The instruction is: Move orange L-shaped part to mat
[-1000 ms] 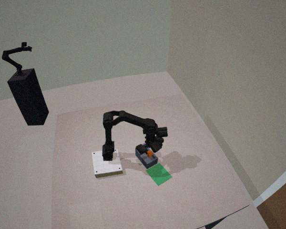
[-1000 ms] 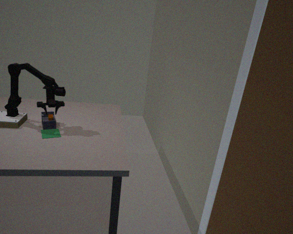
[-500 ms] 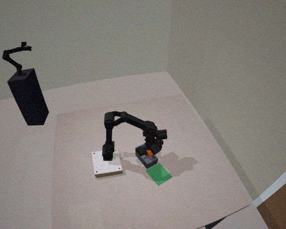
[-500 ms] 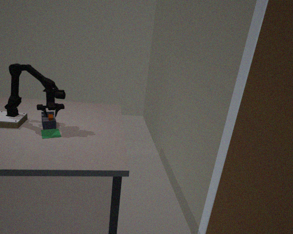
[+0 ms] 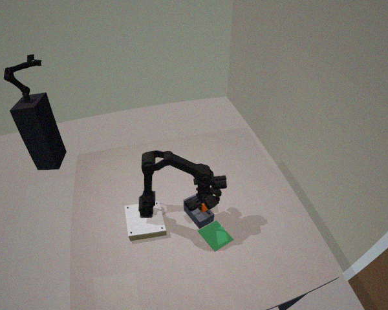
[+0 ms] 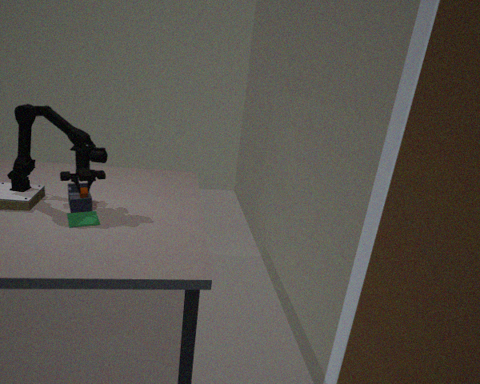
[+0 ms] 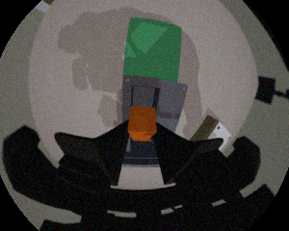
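Wrist view: gripper [image 7: 143, 142] down over grey tray [image 7: 173, 99], closing on raised end of orange L-shaped part [image 7: 144, 122].

Fingers partly drawn in, flanking the orange end on both sides; pinching it, by best judgement, though actual contact too dark to confirm. Part tipped up at one end, other end hidden low in the pocket. Tipping step looks done; lift-out, transfer and flat release left. Nothing else in tray. Green mat [image 7: 155, 48] just beyond tray, nothing resting on it.
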`<state>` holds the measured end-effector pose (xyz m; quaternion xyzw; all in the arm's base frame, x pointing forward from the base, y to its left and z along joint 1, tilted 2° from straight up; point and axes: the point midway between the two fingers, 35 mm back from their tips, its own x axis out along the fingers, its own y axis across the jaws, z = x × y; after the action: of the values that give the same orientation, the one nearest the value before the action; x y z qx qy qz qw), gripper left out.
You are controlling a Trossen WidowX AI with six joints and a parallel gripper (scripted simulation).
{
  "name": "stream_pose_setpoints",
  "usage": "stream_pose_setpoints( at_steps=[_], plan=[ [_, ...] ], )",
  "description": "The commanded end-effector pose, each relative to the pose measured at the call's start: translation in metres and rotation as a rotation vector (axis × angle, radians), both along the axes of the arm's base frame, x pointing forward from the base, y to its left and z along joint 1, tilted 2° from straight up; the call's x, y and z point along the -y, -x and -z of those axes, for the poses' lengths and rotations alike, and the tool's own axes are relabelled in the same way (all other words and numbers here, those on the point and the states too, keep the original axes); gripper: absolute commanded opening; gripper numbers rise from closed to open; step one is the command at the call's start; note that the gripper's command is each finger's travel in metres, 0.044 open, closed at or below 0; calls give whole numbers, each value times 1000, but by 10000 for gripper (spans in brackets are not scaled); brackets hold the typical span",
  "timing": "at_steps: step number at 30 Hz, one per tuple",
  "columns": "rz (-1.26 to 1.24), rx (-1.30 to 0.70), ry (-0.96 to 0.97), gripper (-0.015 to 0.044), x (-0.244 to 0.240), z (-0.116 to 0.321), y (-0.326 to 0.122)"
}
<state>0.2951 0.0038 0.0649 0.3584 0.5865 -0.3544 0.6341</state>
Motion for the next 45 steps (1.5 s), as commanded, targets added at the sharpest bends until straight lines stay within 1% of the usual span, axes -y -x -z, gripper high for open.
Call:
stream_pose_setpoints(
  at_steps=[1, 5, 13, 45],
  plan=[
    [0, 2, 0, 102, 0, -1, 0],
    [0, 2, 0, 0, 0, -1, 0],
    [0, -1, -1, 0, 0, -4, 0],
    [2, -10, -5, 0, -2, -53, 5]
  ],
)
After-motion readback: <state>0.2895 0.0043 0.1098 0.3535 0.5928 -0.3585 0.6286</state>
